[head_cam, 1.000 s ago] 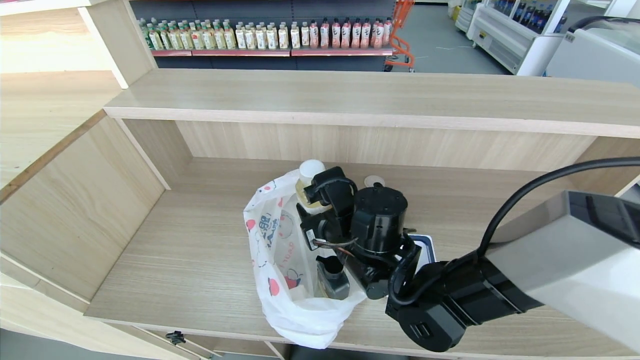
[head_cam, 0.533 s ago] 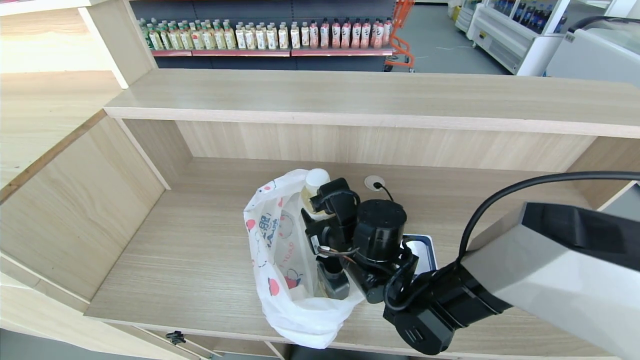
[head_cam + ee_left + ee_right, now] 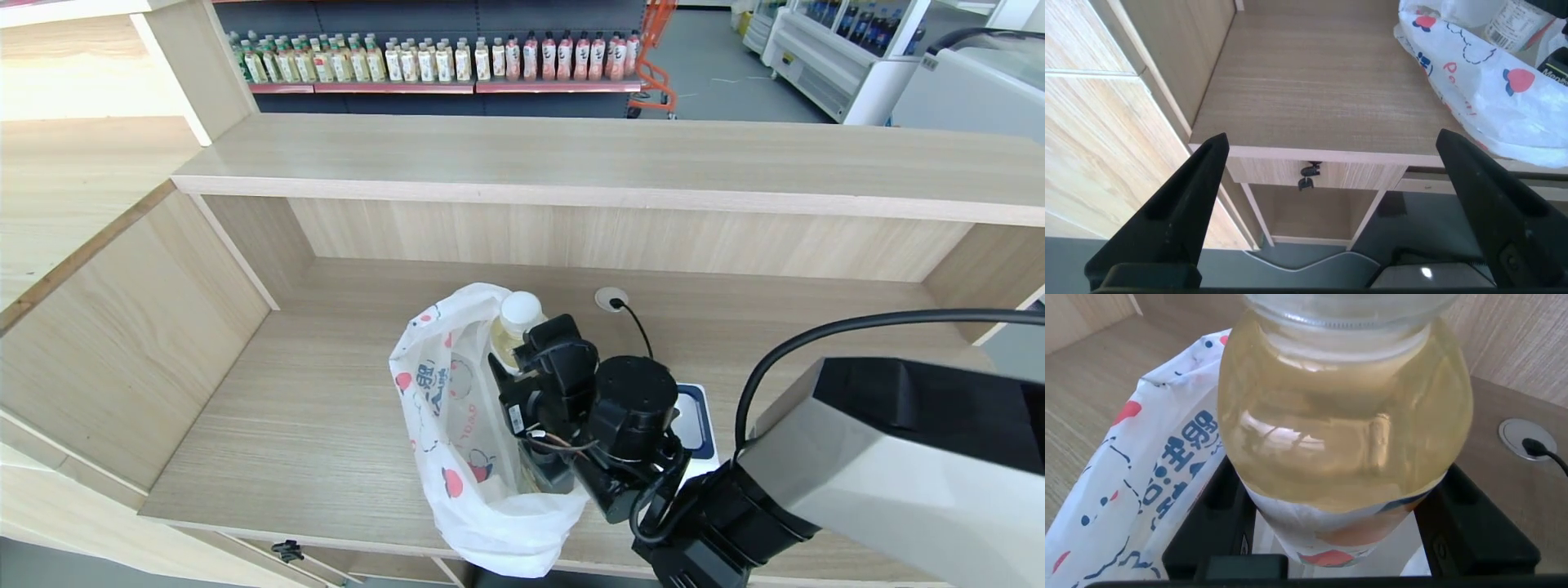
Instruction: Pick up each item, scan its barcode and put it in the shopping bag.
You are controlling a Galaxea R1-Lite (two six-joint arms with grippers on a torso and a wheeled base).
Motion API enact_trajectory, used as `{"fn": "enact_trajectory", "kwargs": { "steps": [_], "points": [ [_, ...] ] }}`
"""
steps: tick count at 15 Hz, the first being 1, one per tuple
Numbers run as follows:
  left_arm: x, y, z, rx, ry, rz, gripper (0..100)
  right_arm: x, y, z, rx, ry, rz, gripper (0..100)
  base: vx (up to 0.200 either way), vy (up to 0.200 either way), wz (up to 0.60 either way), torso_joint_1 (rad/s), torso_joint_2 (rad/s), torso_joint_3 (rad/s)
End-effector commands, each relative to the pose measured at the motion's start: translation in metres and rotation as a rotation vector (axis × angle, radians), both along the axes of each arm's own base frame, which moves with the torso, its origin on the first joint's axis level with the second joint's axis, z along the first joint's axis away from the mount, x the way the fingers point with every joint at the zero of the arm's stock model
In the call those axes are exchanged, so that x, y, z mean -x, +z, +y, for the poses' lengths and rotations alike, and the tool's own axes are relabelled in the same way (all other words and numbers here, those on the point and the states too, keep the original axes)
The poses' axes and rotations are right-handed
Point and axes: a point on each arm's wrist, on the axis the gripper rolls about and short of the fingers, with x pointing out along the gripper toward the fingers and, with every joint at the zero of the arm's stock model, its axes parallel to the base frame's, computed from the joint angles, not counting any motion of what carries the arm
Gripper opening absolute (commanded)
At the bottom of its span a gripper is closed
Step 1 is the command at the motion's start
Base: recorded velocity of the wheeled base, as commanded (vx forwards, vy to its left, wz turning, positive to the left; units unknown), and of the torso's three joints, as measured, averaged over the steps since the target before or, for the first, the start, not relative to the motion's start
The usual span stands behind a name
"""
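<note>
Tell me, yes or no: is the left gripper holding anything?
No: the left gripper stands open, with nothing between its fingers.

Bag (image 3: 445,408) thin glossy plastic, bottle (image 3: 1347,433) clear smooth plastic prob., counter (image 3: 286,392) matt wood-grain laminate.

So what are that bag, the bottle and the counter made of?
The shopping bag looks like thin plastic film: white, crinkled, slightly see-through, red prints. The bottle seems clear glossy plastic, pale yellow liquid showing through. The counter is matte light wood-grain board, possibly laminate.
</note>
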Motion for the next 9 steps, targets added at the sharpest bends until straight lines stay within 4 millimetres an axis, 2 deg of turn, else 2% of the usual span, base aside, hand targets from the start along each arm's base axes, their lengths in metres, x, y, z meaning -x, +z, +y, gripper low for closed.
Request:
{"fn": "enact_trajectory", "kwargs": {
  "steps": [1,4,6,9],
  "points": [
    [0.0,0.0,0.0,0.0,0.0,0.0,100,-0.001,0.005,0.001,-0.006,-0.003,-0.008,0,0.0,0.0,0.0,0.0,0.0,0.0],
    [0.0,0.0,0.0,0.0,0.0,0.0,100,-0.004,0.027,0.004,-0.057,-0.001,-0.052,0,0.0,0.0,0.0,0.0,0.0,0.0],
    [0.0,0.0,0.0,0.0,0.0,0.0,100,-0.008,0.055,0.01,-0.09,-0.001,-0.079,0,0.0,0.0,0.0,0.0,0.0,0.0],
    [0.0,0.0,0.0,0.0,0.0,0.0,100,-0.013,0.062,0.012,-0.087,0.004,-0.077,0,0.0,0.0,0.0,0.0,0.0,0.0]
  ]
}}
